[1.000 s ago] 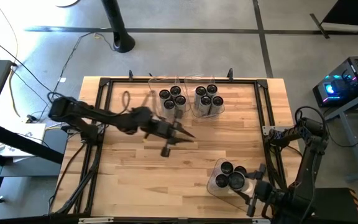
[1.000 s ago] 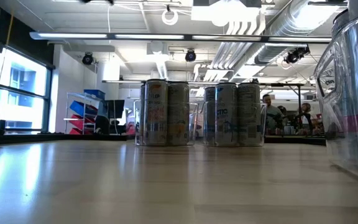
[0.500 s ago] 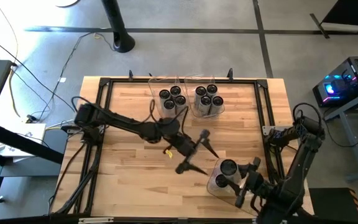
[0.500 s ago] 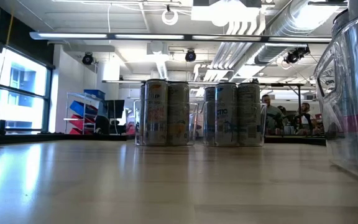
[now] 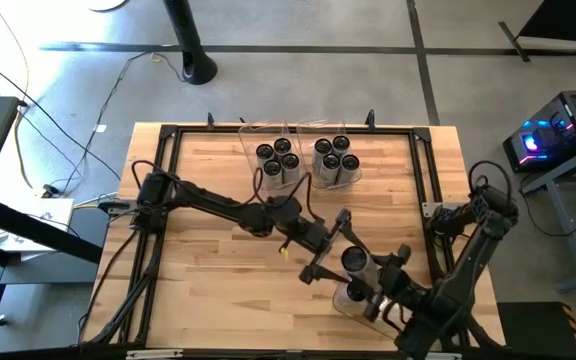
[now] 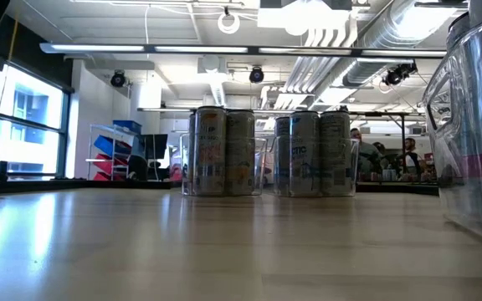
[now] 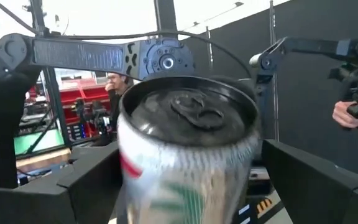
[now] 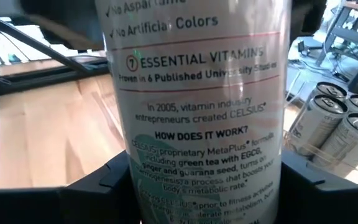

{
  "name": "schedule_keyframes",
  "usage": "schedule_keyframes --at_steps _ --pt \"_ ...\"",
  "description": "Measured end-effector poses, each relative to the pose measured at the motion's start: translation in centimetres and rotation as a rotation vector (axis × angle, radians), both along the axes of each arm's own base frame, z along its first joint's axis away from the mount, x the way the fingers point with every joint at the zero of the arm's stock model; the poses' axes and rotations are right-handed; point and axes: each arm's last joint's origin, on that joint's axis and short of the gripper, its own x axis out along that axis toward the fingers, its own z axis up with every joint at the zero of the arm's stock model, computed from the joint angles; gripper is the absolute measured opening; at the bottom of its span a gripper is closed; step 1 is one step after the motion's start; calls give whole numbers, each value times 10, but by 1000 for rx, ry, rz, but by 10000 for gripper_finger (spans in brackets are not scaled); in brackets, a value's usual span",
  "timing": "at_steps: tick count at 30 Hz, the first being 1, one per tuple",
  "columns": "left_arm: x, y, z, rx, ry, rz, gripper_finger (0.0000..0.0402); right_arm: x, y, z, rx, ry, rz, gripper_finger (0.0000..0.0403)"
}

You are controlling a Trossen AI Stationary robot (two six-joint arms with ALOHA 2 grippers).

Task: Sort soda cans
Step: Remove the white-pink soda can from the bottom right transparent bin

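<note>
A soda can [image 5: 356,262] with a dark top and printed white side [image 8: 197,124] stands upright in my right gripper [image 5: 375,280], over the far-left part of a clear bin [image 5: 344,298] near the table's near right corner. My left gripper [image 5: 336,250] reaches in from the table's left and is open. Its fingers stand on either side of the same can [image 7: 188,143]; whether they touch it, I cannot tell. Several more soda cans [image 5: 278,160] [image 5: 336,160] stand in two clear bins at the far edge. My right gripper pinches the can's printed side wall [image 8: 166,186] between its two fingers [image 8: 98,183], coming from the table's near right side and lying across the can. The can is upright with its top up. Its bottom is hidden, so whether it hangs clear cannot be told.
The two far bins of cans [image 6: 222,150] [image 6: 312,152] show across the bare wood. The near right bin's wall [image 6: 475,125] stands close to the low camera. A black frame [image 5: 168,180] rims the table. A person's hand [image 7: 347,112] shows in the room beyond.
My left gripper has swept from the table's middle toward its right and near edges, up to the can, and has opened wide. My right gripper has carried the can a little toward the table's left, to meet it.
</note>
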Motion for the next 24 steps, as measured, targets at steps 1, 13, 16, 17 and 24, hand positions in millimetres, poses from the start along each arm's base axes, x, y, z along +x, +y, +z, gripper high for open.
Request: schedule_keyframes --at_steps 1,13,16,17,24 --pt "1 -1 -1 3 -1 5 361 2 -1 0 1 7 -4 234" --pt "2 -4 -6 44 9 40 256 11 -5 -1 36 36 -24 280" --pt "2 -3 -8 74 41 49 235 10 -6 -2 57 74 -22 299" --pt "1 -3 -7 92 64 59 235 10 -6 -1 78 96 -21 301" --pt "-20 4 18 229 201 192 235 -3 -2 30 133 159 44 306"
